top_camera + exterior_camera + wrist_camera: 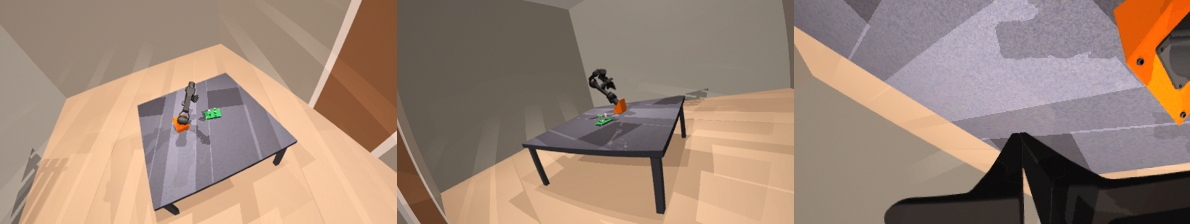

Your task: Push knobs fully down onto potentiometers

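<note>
gripper (1022,150): pinched tight, holding nothing, well off the board (213,114)
knobs (211,110): tiny, fragile-looking imo; press straight down on their tops

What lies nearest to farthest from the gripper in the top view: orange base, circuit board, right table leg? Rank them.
1. Circuit board, to the right of the shut gripper, and orange base, below-left of it: too close to call.
2. Right table leg, under the table's right corner: plainly farthest.
</note>
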